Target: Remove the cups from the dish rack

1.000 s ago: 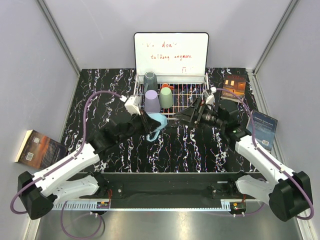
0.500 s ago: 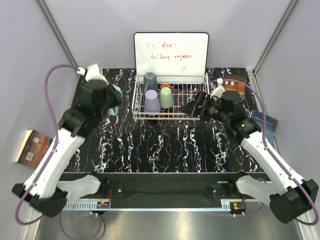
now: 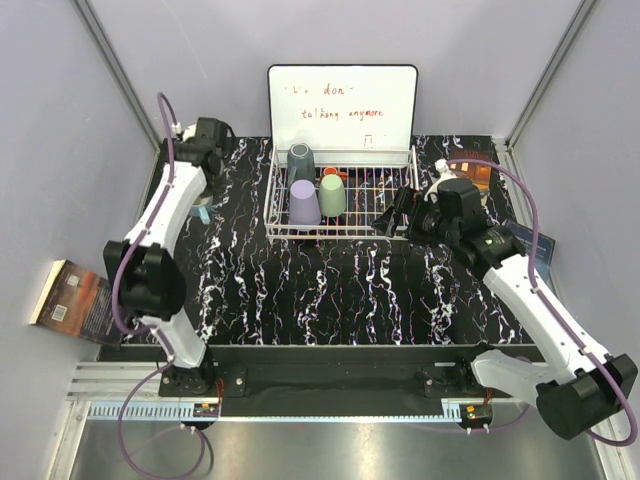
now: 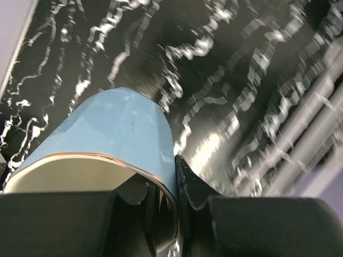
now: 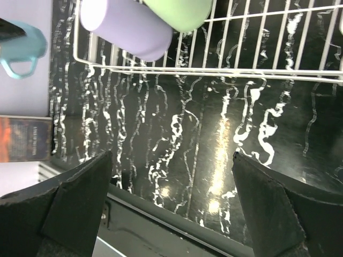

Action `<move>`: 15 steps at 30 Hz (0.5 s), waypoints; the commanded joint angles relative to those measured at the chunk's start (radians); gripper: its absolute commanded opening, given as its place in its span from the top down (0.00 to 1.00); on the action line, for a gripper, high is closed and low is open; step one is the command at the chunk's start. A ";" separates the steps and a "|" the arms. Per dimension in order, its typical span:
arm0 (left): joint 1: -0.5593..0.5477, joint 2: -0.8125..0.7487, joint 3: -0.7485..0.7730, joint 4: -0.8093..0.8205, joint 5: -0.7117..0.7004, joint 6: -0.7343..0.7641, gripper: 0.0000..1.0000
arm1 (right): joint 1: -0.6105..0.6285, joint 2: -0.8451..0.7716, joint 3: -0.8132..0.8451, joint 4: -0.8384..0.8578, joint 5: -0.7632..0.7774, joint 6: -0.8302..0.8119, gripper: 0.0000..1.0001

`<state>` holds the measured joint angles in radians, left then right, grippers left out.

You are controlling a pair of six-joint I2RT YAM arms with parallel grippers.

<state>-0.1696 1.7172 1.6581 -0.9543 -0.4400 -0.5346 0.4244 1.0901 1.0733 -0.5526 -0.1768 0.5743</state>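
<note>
The white wire dish rack (image 3: 390,190) stands at the back middle. In it are a dark grey cup (image 3: 301,162), a lilac cup (image 3: 304,202), a pale green cup (image 3: 332,195) and a small orange cup (image 3: 330,173). My left gripper (image 3: 201,200) is far left of the rack, shut on the wall of the light blue cup (image 3: 204,213) and well above the table. The left wrist view shows one finger inside and one outside that cup (image 4: 107,128). My right gripper (image 3: 385,222) is open and empty at the rack's front right corner. Its view shows the lilac cup (image 5: 128,29), green cup (image 5: 179,13) and rack (image 5: 214,69).
A whiteboard (image 3: 342,105) with red writing leans behind the rack. Books lie at the left edge (image 3: 80,300), at the back right (image 3: 468,172) and on the right (image 3: 535,245). Grey walls close in the table on both sides.
My left arm has swung the light blue cup from in front of the rack out to the far left. The right gripper has shifted a little right along the rack's front and stayed open.
</note>
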 commanded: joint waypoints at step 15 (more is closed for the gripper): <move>0.228 0.401 0.333 0.078 0.202 0.013 1.00 | -0.004 -0.033 0.014 -0.112 0.042 -0.045 0.00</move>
<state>0.0460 2.0987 1.9163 -0.9146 -0.2817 -0.5278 0.4244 1.0687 1.0748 -0.6373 -0.1482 0.5529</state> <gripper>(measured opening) 0.165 0.996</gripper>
